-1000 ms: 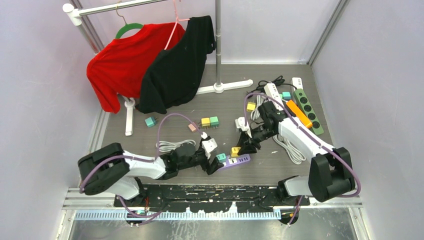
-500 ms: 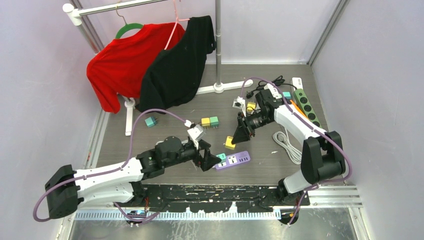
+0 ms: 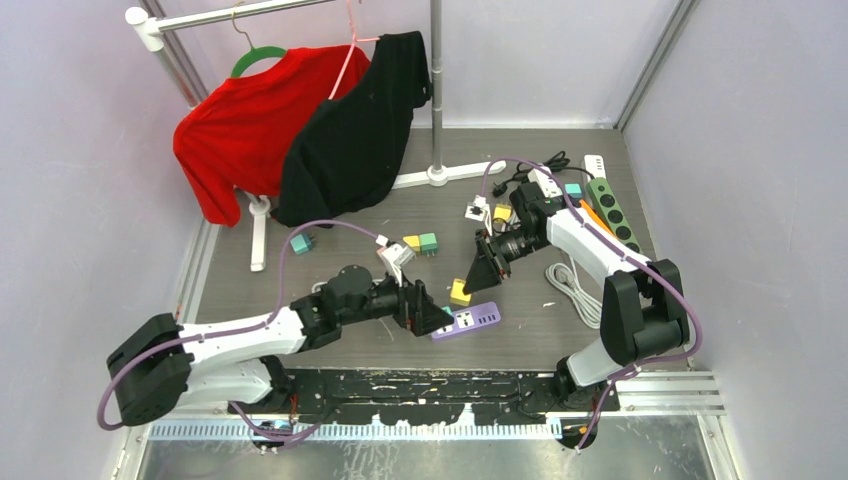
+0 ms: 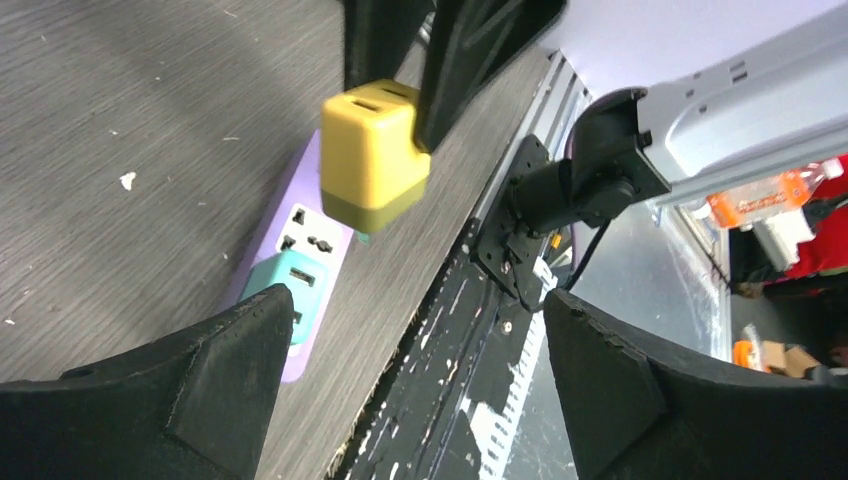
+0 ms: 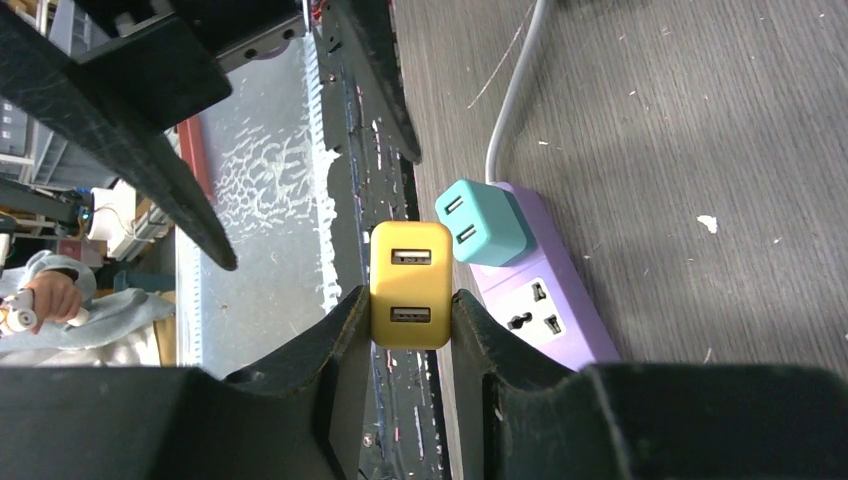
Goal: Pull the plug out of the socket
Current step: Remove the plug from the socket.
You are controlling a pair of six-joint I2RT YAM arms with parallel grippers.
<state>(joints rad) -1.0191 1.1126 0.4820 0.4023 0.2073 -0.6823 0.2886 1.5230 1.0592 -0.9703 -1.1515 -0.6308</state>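
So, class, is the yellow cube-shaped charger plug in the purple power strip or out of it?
Out: the yellow cube-shaped charger plug sits between the jaws of the right gripper, clear of the purple power strip.

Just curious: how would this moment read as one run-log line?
right gripper: shut on yellow plug, held clear of purple strip; teal plug: plugged in; left gripper: open
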